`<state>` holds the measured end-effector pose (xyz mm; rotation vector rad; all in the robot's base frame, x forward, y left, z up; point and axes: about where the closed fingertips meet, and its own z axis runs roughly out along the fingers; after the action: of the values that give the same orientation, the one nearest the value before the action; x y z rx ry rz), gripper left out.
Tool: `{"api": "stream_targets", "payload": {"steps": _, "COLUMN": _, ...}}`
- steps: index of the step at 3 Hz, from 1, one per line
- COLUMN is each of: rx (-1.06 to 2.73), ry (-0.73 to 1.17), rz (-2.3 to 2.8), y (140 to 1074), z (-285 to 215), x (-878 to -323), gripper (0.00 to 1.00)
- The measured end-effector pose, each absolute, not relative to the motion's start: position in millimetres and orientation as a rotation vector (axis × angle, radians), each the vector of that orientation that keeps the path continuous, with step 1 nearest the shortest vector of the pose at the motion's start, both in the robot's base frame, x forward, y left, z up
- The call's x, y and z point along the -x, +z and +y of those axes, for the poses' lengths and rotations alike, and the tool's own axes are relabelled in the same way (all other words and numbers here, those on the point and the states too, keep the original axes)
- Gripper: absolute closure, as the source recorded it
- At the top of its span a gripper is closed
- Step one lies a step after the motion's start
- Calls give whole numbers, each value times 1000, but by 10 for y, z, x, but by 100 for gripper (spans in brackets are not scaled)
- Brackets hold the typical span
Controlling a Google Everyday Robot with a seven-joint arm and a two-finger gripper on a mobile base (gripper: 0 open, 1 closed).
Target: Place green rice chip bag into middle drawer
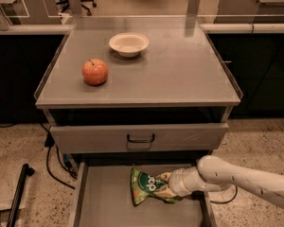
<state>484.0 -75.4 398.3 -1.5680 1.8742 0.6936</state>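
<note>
1. Two things far left on the speckled floor: a black pole [20, 193] lying at a slant, & a dark cable [49, 157] trailing by the cabinet's left leg.
2. We go up to the grey cabinet top [180, 79]: a red apple [95, 72] sits left of centre, stem up.
3. Behind it & to the right, well apart, there's a white bowl [128, 44], upright, near the back edge.
4. Under the top we see a grey drawer front [85, 138] w/ a small black handle [141, 138] at its middle.
5. Lower down, the middle drawer [104, 207] stands open toward us, w/ a flat grey floor & low side walls.
6. The green rice chip bag [146, 188] is inside the middle drawer, right of centre, close to the cabinet end. It stands on edge, wide end fanned to the left & narrowing to the right, logo facing us. We can't tell if its lower edge touches the floor.
7. The gripper [167, 187] is down in the drawer at the bag's right end, opening at the bunched foil there.
8. Last, the white arm [246, 183] comes in from the lower right & crosses over the drawer's right wall.
</note>
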Motion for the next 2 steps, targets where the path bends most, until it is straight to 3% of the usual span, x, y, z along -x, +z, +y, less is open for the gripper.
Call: {"api": "stream_targets", "payload": {"steps": 2, "rx": 1568, "ry": 694, "rz": 1874, "y": 3983, "z": -753, "x": -4840, "gripper": 8}}
